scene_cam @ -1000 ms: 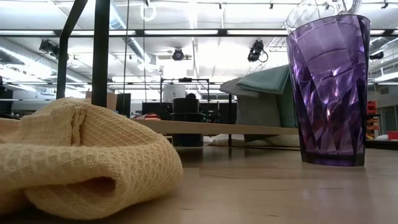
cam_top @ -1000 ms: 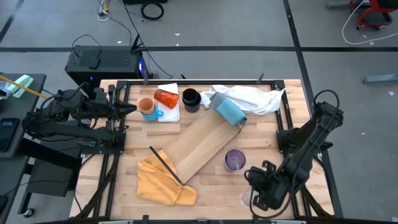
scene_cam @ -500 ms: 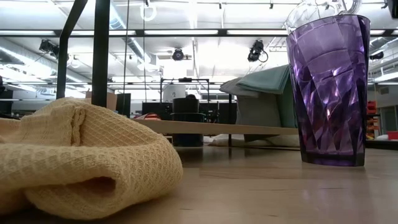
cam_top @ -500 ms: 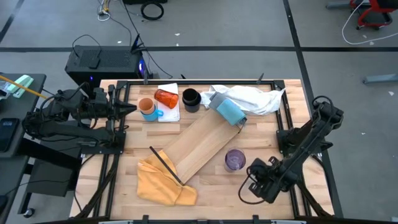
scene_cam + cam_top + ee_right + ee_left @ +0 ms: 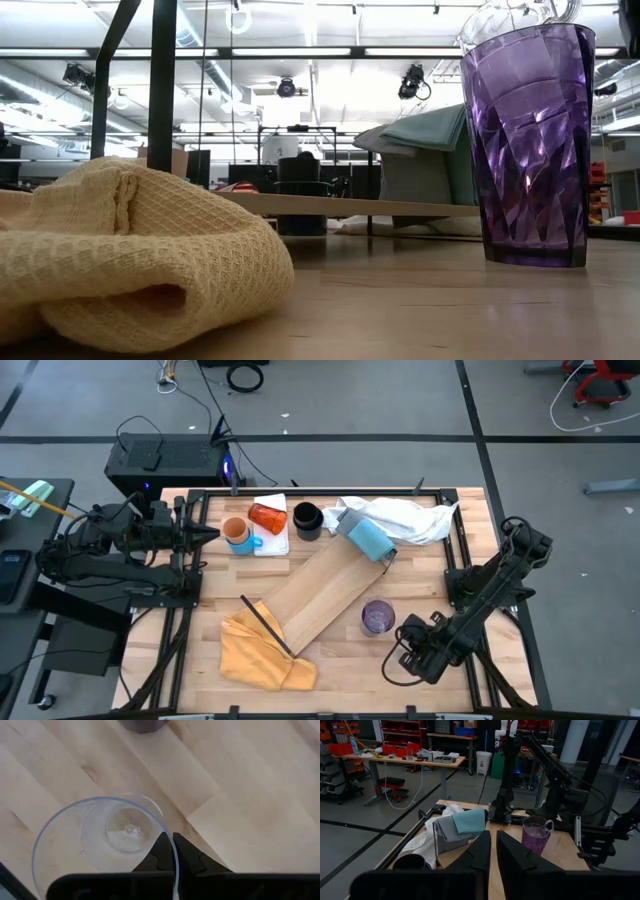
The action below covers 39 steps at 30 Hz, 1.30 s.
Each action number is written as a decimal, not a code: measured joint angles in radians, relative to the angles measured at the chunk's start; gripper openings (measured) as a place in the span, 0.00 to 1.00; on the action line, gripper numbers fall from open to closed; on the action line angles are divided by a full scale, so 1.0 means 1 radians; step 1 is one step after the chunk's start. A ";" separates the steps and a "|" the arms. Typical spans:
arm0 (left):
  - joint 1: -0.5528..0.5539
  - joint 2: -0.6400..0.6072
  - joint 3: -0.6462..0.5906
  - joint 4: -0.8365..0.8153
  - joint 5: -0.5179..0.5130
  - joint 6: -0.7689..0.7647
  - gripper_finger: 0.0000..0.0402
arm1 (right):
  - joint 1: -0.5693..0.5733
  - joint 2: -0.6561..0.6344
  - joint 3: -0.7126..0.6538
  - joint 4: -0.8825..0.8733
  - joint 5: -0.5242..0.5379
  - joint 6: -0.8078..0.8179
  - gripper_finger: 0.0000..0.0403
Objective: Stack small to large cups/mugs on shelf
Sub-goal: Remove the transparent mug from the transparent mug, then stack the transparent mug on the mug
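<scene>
While the left arm waits at the table's [image 5: 470,510] 9 o'clock edge, its gripper [image 5: 214,534] points toward the cups with jaws nearly closed and holding nothing. The right gripper [image 5: 402,650] works near the 5 o'clock corner, its jaws shut on the rim of a clear cup [image 5: 107,845], which stands upright, mouth up, on the table.

The shelf [image 5: 325,595] lies flat and diagonal across the table centre, running from 7 o'clock toward 1 o'clock, with no cup on it. The purple cup [image 5: 377,617] stands upright on the table just beside the shelf's 4 o'clock edge, near the right gripper. At 11 o'clock, the blue mug stands beside a white pad [image 5: 275,543], upright with an orange cup [image 5: 235,526] nested in it, and the pad carries the red tumbler [image 5: 267,517] lying on its side. The black mug [image 5: 307,519] stands upright just beside the pad. Pale-blue and grey cloths hang folded over the frame at the shelf's 1 o'clock end, touching a white cloth [image 5: 405,518] at 1 o'clock. A yellow cloth [image 5: 260,650] is bunched at 7 o'clock, under the shelf's lower end, where the dark end frame stands upright.
</scene>
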 joint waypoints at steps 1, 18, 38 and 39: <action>0.000 0.000 0.000 0.000 0.000 0.000 0.09 | 0.000 0.000 -0.001 -0.001 0.000 0.001 0.00; 0.000 0.000 0.000 0.000 0.000 0.003 0.09 | 0.000 0.000 -0.001 0.047 -0.012 -0.003 0.22; 0.000 0.000 0.000 0.000 0.000 0.003 0.09 | -0.122 -0.372 0.021 0.013 -0.014 -0.306 0.27; 0.000 0.000 0.000 0.000 0.000 0.003 0.10 | -0.127 -0.397 0.031 0.014 -0.014 -0.352 0.27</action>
